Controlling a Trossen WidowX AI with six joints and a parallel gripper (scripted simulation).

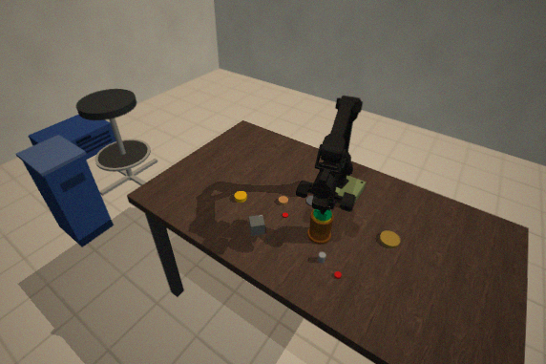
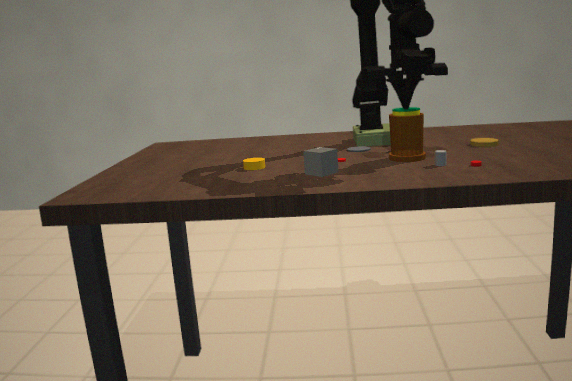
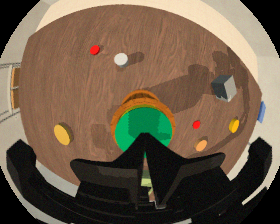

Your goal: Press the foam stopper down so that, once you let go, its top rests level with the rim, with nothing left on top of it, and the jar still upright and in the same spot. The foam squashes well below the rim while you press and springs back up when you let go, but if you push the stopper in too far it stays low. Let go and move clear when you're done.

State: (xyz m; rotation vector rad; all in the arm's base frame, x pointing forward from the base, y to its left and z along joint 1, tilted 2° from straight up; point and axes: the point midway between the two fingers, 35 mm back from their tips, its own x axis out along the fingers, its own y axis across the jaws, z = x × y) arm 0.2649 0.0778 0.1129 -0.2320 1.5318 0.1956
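Observation:
An orange-brown jar point(image 2: 406, 136) stands upright on the dark wooden table, near the arm's green base point(image 2: 371, 135). A green foam stopper point(image 2: 405, 110) sits in its mouth and stands slightly above the rim. My gripper point(image 2: 405, 102) is shut and empty, pointing straight down with its fingertips at the stopper's top. In the top view the gripper point(image 1: 325, 208) hides only part of the stopper point(image 1: 324, 215) above the jar point(image 1: 320, 227). In the wrist view the shut fingertips point(image 3: 145, 137) lie over the green stopper point(image 3: 145, 129).
On the table are a grey cube point(image 2: 320, 161), a yellow disc point(image 2: 254, 163), a mustard disc point(image 2: 483, 141), a small grey cylinder point(image 2: 440, 157), two red buttons point(image 2: 475, 163) point(image 2: 341, 159), an orange disc point(image 1: 283, 200) and a grey disc point(image 2: 358, 149). A stool point(image 1: 111, 132) and blue cabinets point(image 1: 67, 182) stand left.

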